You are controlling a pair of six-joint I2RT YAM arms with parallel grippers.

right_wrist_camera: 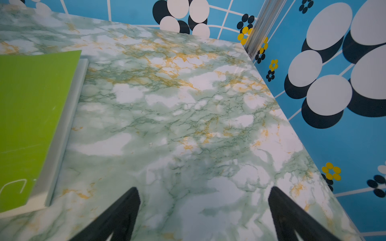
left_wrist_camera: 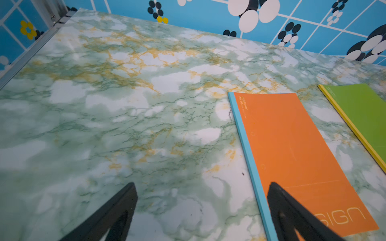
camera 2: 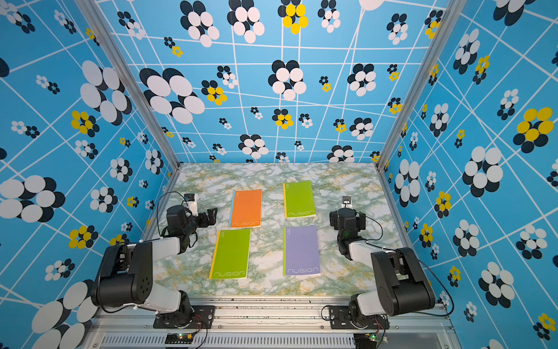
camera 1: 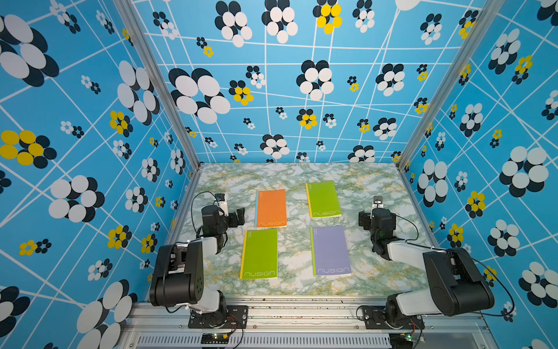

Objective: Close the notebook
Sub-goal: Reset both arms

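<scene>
Black fingers of the left gripper are seen closest in the left wrist view. They are spread wide apart and nothing is held between them. One finger is seen across the near corner of the orange notebook, but the cover is not touched. The right gripper is opened equally wide and is empty, over bare marble, with the far green notebook near it. In both top views the two arms are folded low at the sides of the table, so the middle is left free. This is judged to be a resting posture and not a reach.

Four notebooks are laid in two rows between the arms: the orange notebook and the far green notebook behind, the near green notebook and the purple notebook in front. All are lying flat with the cover up and the printed name readable, apart from each other. None is seen open, so the task is judged to be already fulfilled. Which of them is meant cannot be told, though the orange one lies nearest to the left gripper.

A glossy marble print, green and white with yellow veins, is used for the surface. It is enclosed on three sides by blue walls printed with white lines and flowers, held by aluminium posts.
</scene>
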